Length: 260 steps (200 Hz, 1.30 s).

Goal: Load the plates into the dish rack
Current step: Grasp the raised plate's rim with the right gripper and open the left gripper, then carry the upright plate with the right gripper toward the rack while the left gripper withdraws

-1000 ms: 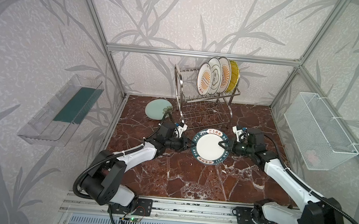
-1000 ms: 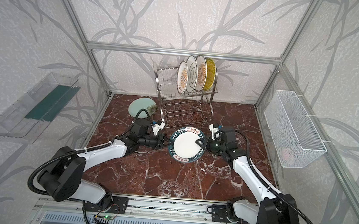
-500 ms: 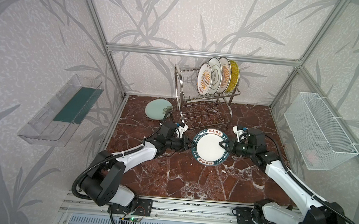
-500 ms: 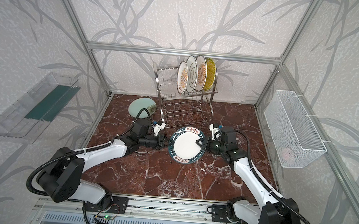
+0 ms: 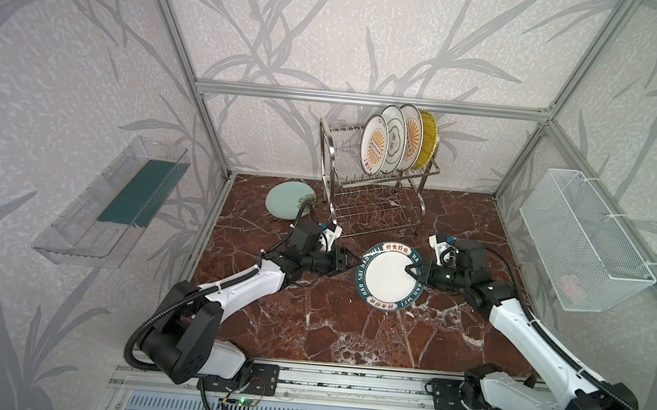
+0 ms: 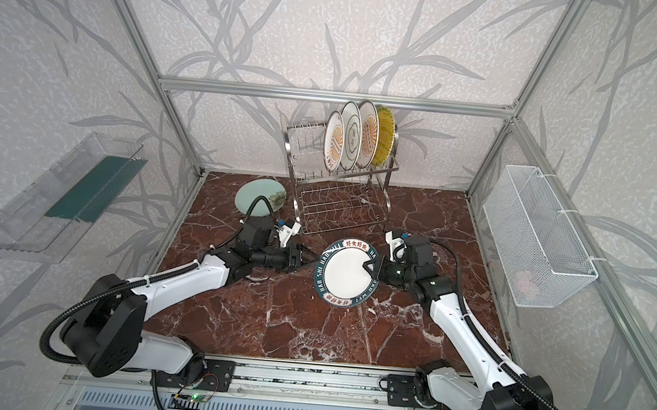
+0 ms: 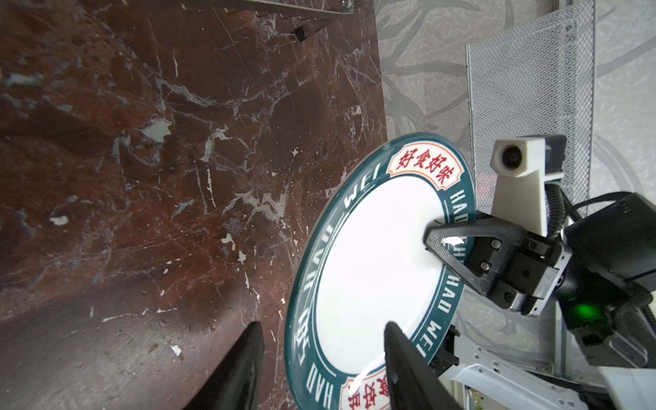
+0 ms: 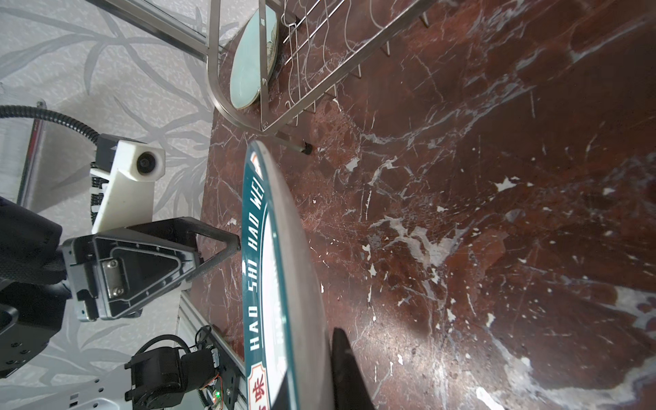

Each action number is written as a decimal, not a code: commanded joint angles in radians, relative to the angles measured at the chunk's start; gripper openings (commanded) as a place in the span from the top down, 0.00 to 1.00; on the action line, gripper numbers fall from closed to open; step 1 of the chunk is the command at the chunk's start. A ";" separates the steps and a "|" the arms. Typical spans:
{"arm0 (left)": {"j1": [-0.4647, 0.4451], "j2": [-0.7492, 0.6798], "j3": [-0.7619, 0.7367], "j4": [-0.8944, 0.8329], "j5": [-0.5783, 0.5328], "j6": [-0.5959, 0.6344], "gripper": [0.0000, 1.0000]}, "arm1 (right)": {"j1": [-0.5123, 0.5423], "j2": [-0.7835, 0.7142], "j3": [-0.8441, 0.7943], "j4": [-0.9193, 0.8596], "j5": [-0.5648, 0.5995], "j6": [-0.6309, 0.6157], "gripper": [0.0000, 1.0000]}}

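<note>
The red-brown marble tabletop (image 5: 328, 327) lies bare in front of the two-tier steel wire dish rack (image 5: 374, 214), whose upper left slots stand free beside four upright plates (image 5: 397, 139). The white teal-rimmed lettered plate (image 5: 387, 274) hangs mid-table, tilted, face up. The right gripper (image 5: 410, 271) pinches its right rim, and the left gripper (image 5: 352, 258) gapes astride its left rim.

The teal-rimmed plate (image 7: 372, 269) bears white capitals around its rim, reading "HAO SHI HAO WEI" in the right wrist view, and the words repeat round the circle. Two cream cartouches (image 7: 426, 167) on the same rim hold red Chinese characters, 好食好味. Dark marks on the front sunburst plate (image 5: 376, 145) are too small to read
</note>
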 commanded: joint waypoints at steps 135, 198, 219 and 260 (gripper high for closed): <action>0.013 -0.200 0.067 -0.300 -0.233 0.170 0.37 | 0.017 -0.094 0.388 -0.131 0.177 -0.190 1.00; 0.013 -0.236 0.066 -0.342 -0.251 0.190 0.37 | 0.107 -0.003 0.618 -0.137 0.335 -0.265 1.00; 0.013 -0.247 0.071 -0.355 -0.255 0.197 0.37 | 0.152 0.042 0.691 -0.138 0.396 -0.296 1.00; 0.013 -0.263 0.076 -0.384 -0.264 0.211 0.37 | 0.258 0.115 0.814 -0.124 0.577 -0.371 1.00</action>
